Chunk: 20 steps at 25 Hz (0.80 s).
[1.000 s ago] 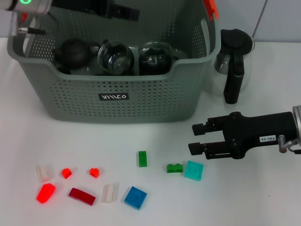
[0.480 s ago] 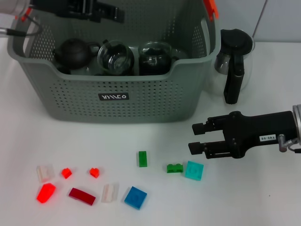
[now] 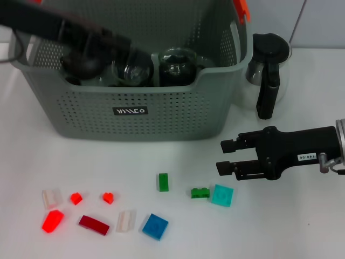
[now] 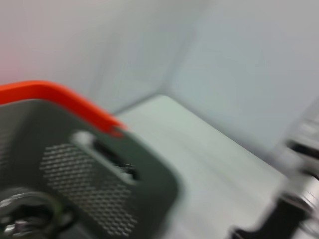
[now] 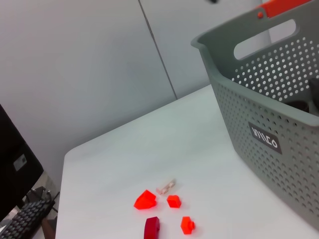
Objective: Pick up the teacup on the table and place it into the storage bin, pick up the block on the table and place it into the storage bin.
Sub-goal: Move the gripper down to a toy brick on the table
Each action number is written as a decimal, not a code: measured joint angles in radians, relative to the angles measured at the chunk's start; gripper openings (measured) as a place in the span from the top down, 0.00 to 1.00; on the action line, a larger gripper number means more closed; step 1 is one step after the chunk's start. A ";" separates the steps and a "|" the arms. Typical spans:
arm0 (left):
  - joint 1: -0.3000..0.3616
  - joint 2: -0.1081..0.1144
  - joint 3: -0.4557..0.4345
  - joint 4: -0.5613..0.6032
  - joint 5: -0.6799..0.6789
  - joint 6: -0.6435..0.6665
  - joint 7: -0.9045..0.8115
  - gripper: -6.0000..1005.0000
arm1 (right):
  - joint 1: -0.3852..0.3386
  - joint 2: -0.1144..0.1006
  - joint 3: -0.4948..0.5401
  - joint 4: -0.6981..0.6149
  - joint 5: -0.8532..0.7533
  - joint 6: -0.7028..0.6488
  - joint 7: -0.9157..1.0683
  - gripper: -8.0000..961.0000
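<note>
Storage bin [image 3: 135, 116] under blurred left claw [image 3: 116, 43], grip unclear, right claw [image 3: 226, 156] released, level above table [image 3: 269, 226].

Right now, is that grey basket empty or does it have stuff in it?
Not empty. The storage bin holds round glass pots and a dark teapot. The left arm reaches across its top.

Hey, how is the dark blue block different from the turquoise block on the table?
The dark blue block is a deeper blue, while the turquoise block is a pale blue-green. The dark blue block lies nearest the front edge of the table, next to a clear block; the turquoise block sits farther right, beside a small green brick and just below the right end effector. Both are flat, squarish and lie slightly turned.
</note>
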 joint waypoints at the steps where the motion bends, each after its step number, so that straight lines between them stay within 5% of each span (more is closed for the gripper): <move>1: 0.008 0.000 0.002 0.013 -0.009 0.032 0.031 0.24 | 0.000 0.000 0.001 0.000 0.000 0.000 0.000 0.33; 8: 0.107 0.001 0.167 0.031 0.004 0.059 0.203 0.24 | 0.000 0.000 0.001 -0.002 0.000 -0.003 0.000 0.33; 20: 0.167 -0.057 0.286 0.057 0.264 0.051 0.328 0.24 | -0.001 0.000 -0.001 0.000 0.000 0.000 0.000 0.33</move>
